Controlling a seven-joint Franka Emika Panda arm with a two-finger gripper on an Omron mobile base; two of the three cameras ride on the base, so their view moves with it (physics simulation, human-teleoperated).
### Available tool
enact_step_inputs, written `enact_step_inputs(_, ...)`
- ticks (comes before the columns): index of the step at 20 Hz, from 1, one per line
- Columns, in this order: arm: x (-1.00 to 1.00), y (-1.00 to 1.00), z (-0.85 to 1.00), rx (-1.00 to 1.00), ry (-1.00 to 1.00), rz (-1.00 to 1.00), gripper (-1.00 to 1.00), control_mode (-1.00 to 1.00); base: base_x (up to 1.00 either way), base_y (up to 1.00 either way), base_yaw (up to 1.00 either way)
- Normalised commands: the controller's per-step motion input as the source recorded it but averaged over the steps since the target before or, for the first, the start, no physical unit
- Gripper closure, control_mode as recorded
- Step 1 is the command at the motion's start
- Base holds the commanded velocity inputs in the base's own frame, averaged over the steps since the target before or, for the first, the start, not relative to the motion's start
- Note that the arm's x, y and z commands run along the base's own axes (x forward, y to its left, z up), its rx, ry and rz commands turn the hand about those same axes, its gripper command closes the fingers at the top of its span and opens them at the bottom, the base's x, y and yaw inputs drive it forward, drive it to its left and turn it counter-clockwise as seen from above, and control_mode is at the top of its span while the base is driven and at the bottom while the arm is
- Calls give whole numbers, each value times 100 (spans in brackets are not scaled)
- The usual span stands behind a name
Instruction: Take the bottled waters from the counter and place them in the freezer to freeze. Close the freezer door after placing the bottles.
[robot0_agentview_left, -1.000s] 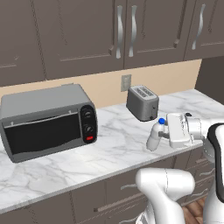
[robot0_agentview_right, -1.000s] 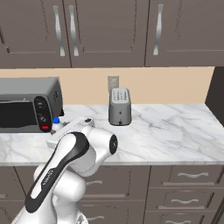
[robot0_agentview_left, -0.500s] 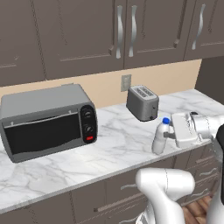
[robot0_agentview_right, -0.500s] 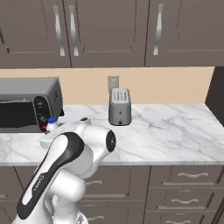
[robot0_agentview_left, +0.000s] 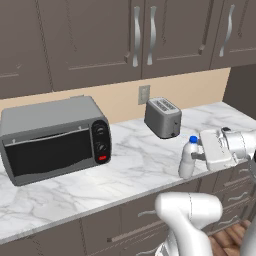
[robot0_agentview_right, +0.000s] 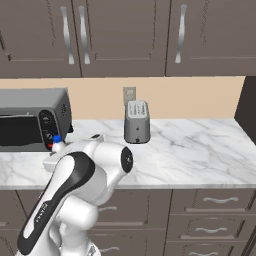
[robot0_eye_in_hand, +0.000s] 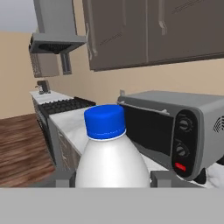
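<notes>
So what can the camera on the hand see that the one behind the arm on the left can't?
The hand view alone shows a stove top with a range hood above it, and wood floor further down the kitchen. The left base view alone shows the silver toaster, the wall outlet, and the end effector from the side, closed around the bottle. Both share the whitish bottle with its blue cap, the toaster oven, the marble counter and the dark upper cabinets.
</notes>
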Motion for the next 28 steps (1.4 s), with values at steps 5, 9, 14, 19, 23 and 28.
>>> enact_step_inputs(5,0,-5,0,7,0,0,100,-100,0,0,0)
enact_step_inputs(9,0,0,0,0,0,0,100,-100,0,0,0)
enact_step_inputs(14,0,0,0,0,0,0,100,-100,0,0,0)
enact_step_inputs(19,0,0,0,0,0,1,100,100,-2,5,5)
enact_step_inputs(23,0,0,0,0,0,0,100,100,-21,41,25)
enact_step_inputs(28,0,0,0,0,0,0,100,100,-35,59,34)
